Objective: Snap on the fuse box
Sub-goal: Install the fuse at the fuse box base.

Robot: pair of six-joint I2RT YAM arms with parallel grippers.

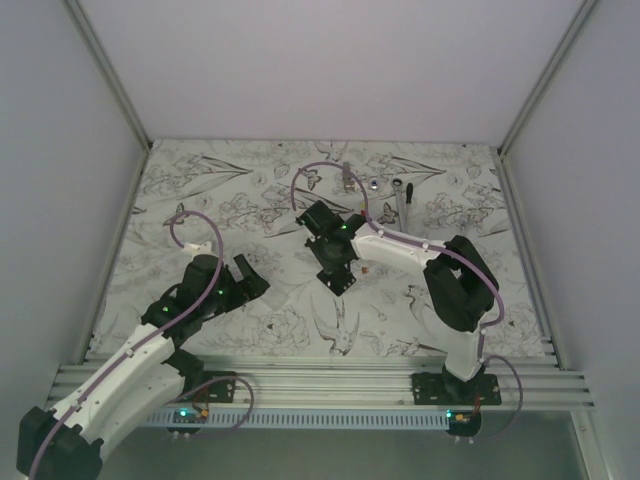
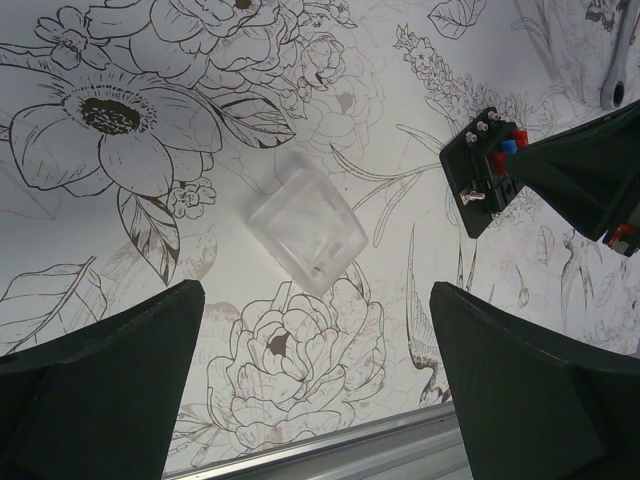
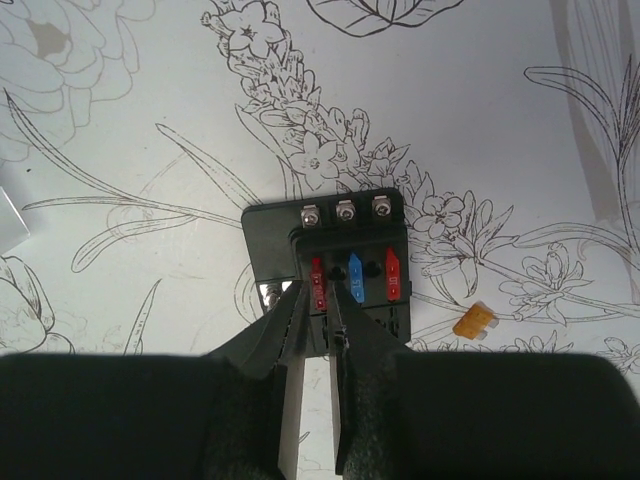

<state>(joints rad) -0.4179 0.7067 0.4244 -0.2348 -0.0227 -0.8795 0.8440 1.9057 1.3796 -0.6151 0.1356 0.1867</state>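
Right jaws, closest to view, stand nearly closed, tips against the near edge of the black fuse box (image 3: 345,235) on the flowered counter (image 3: 500,120); whether they pinch its red fuse (image 3: 318,283) I cannot tell. My left jaws gape wide, empty, above a clear cover (image 2: 305,225).

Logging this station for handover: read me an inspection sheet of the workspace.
Surface: table, floral print, flat.
Job's things: fuse box lying flat, red and blue fuses fitted; clear plastic cover apart from it.
Clutter: ratchet wrench, loose amber fuse.
Hands: left hand open, aimed at clear plastic cover; right hand narrow, tips at fuse box, grip unclear.
Cables: purple cables along both arms.
Surroundings: white walls, aluminium rail.
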